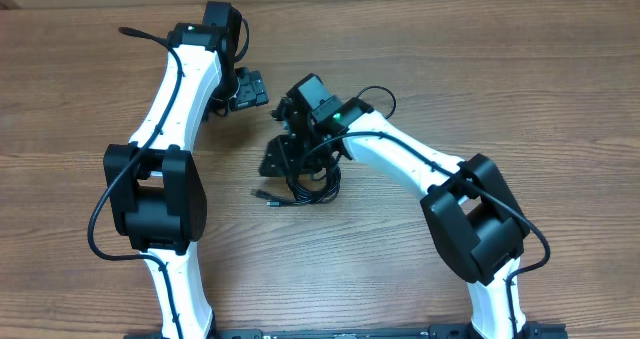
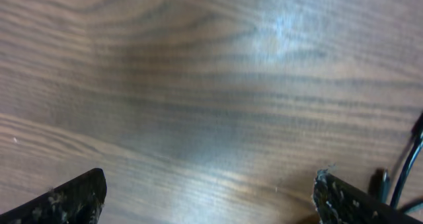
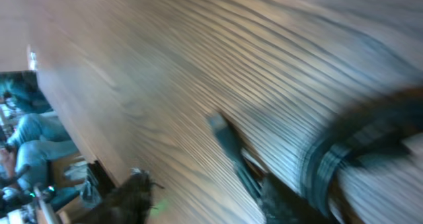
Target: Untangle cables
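**Right claw over the tangle.** The right gripper (image 1: 283, 155) points down at the left edge of the cables (image 1: 312, 186), a loose bunch of thin black cords lying near the middle of the wooden table (image 1: 500, 59). In the blurred right wrist view, one cord with a dark plug end (image 3: 221, 128) runs up between the two fingers (image 3: 135, 191). The claw is half open and closing, not yet clenched on that cord. To the right in that view, several cords lie side by side as a dark band (image 3: 357, 148).

From overhead, another plug (image 1: 262, 193) sticks out of the bunch to the left, flat on the wood. The left gripper (image 1: 250, 87) sits farther back and to the left, apart from the bunch. Its jaws are released and spread wide. Its wrist camera shows both fingertips (image 2: 73, 197) low in the picture, with only wood grain between them. Both white arms reach in from the near edge of the table.
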You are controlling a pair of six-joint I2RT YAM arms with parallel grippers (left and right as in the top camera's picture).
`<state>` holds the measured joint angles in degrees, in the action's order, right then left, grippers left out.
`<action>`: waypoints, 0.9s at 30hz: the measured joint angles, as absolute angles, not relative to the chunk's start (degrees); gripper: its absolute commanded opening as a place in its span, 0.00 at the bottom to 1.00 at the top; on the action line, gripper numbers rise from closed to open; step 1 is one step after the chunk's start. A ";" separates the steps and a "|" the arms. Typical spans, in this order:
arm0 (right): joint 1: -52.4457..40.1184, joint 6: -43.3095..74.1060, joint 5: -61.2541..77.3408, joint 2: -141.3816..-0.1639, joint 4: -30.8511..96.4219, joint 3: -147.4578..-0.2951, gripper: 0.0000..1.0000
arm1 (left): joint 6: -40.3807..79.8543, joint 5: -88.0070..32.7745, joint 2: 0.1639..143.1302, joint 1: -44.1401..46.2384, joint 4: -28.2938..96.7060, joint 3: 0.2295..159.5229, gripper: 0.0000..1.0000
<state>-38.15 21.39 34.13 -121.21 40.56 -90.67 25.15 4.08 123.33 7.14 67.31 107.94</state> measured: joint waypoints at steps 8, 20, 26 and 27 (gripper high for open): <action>-28.64 21.02 32.71 -121.21 53.69 -90.76 0.37 | 20.34 -0.43 123.33 7.88 67.66 107.94 0.39; -22.41 20.99 29.63 -121.21 62.46 -90.78 0.39 | 17.41 -1.98 123.33 14.13 66.02 107.94 0.17; -24.03 21.82 28.08 -121.21 61.04 -89.95 0.38 | 15.09 -1.98 123.33 15.75 66.02 107.94 0.30; -24.56 22.63 27.66 -121.21 60.51 -89.45 0.37 | 14.85 -1.98 123.33 15.77 66.00 107.94 0.30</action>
